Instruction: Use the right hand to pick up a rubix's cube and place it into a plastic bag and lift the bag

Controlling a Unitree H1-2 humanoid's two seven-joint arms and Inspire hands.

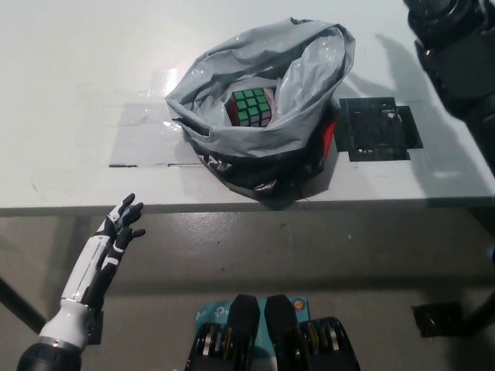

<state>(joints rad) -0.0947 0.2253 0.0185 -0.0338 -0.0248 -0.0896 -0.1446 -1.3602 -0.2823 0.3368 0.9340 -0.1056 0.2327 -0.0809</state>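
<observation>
Now, step in hand: move the right hand away from the bag.
Left hand [116, 232]: resting below the table edge, fingers spread, holding nothing.
Rubik's cube [251, 107]: inside the plastic bag [263, 147], green face up.
Right arm [456, 46]: top right, hand out of frame, fingers cannot tell.
Tip for lifting the bag: pinch the near rim firmly, raise straight up.

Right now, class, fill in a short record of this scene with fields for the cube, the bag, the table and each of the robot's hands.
cube: green face up, sitting inside the bag
bag: grey plastic, mouth open, resting on the table near its front edge
table: white top, a black square patch just right of the bag
left hand: white, fingers apart, holding nothing, below the table's front edge
right hand: not visible; only the black right arm shows at the upper right, clear of the bag
</observation>
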